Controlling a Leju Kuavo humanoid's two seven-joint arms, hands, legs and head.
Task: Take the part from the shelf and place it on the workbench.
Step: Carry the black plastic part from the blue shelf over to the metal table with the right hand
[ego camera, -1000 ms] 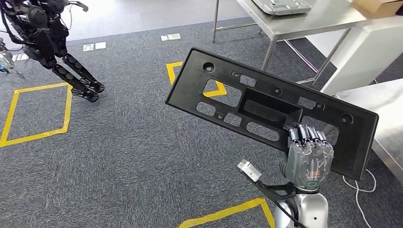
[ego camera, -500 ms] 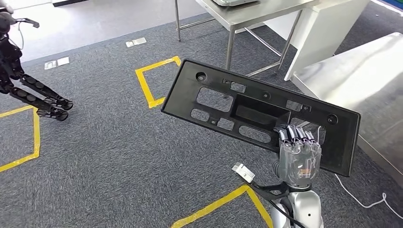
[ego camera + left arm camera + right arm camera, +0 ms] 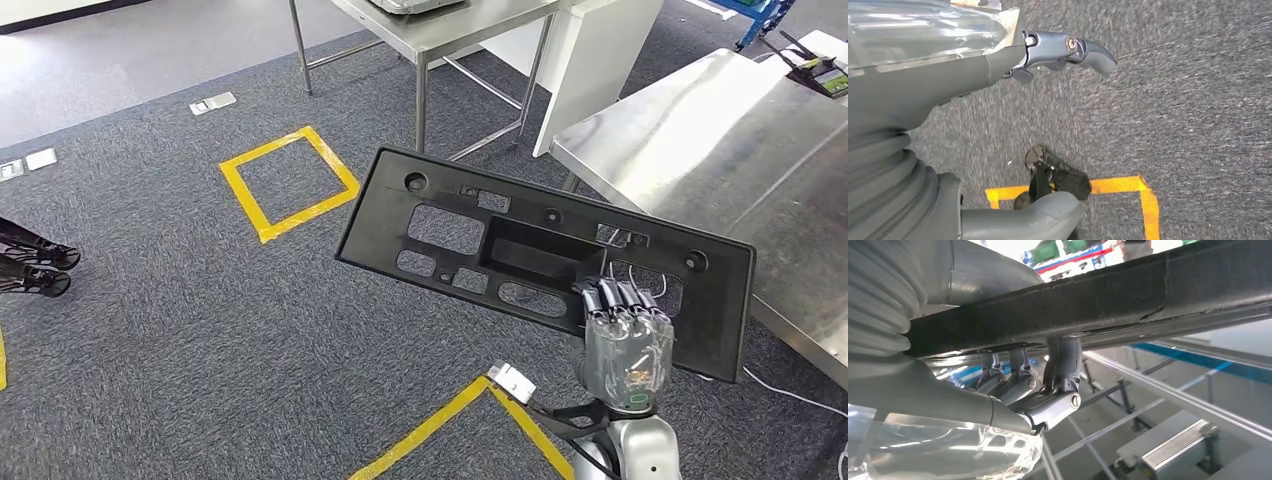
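At 5 o'clock the right robot hand (image 3: 626, 345) grips the black part (image 3: 545, 255) by its lower edge. The part looks rigid and light, but long, so it may swing. The steel tabletop (image 3: 720, 140) lies at 2 o'clock. The left robot hand (image 3: 948, 55) hangs empty, fingers apart.

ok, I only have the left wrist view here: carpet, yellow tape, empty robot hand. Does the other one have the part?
Observer: Yes. In the head view the right robot hand holds the black part by its lower edge, near its right end.
Operator: Grip look solid?
Observer: In the right wrist view the fingers hook around the part's edge. I cannot judge how firmly.
Operator: Workbench in sight?
Observer: A steel workbench stands ahead on the right. The part is held in the air, not yet set on it.
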